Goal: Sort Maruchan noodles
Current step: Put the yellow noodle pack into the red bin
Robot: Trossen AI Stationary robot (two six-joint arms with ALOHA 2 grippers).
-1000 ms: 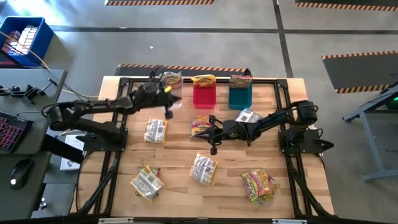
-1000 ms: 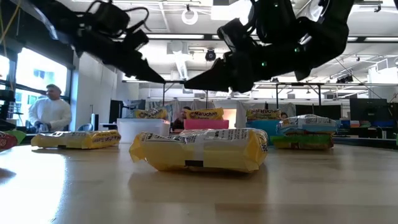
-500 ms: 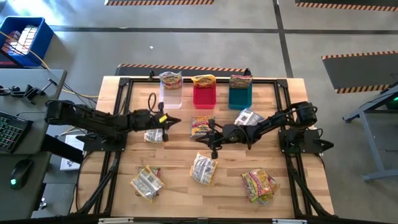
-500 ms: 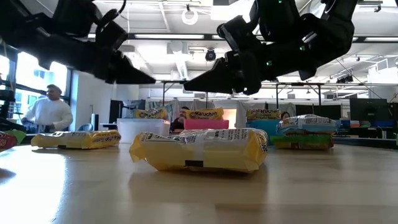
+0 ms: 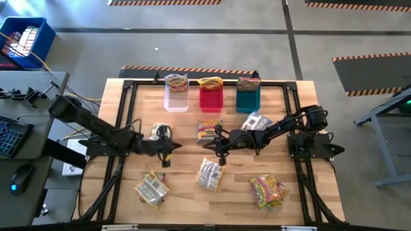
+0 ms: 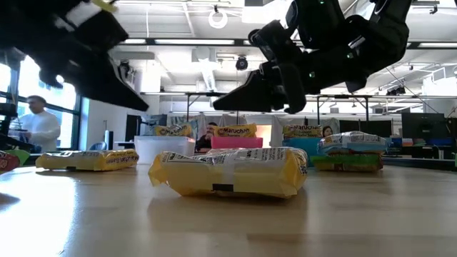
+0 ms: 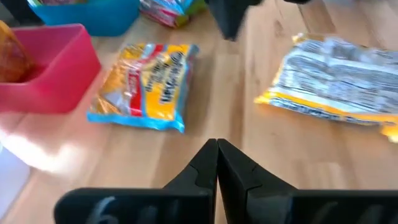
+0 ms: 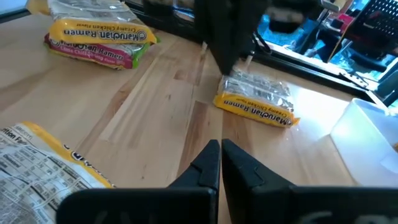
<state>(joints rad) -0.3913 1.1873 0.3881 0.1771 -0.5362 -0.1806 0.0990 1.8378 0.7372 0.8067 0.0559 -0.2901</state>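
Observation:
Loose Maruchan noodle packets lie flat on the wooden table: an orange one (image 5: 208, 129), silvery ones (image 5: 255, 120) (image 5: 210, 173) (image 5: 151, 188), a reddish-pink one (image 5: 268, 190), and one (image 5: 160, 131) partly under my left arm. My left gripper (image 5: 172, 147) (image 7: 217, 146) hangs shut over bare wood, left of centre. My right gripper (image 5: 208, 142) (image 8: 220, 147) hangs shut just near of the orange packet (image 7: 144, 84). The two tips point at each other a short way apart, both above the table (image 6: 146, 108) (image 6: 214, 107).
Along the far edge stand a clear bin (image 5: 176, 97), a red bin (image 5: 210, 98) and a teal bin (image 5: 248, 98), each with a packet upright in it. A black frame borders the table. A person (image 6: 34, 128) stands in the room beyond.
My left gripper has swung from beside the clear bin toward the table's near edge and sunk lower, staying shut. It now points at my right gripper's tip. No packet has moved.

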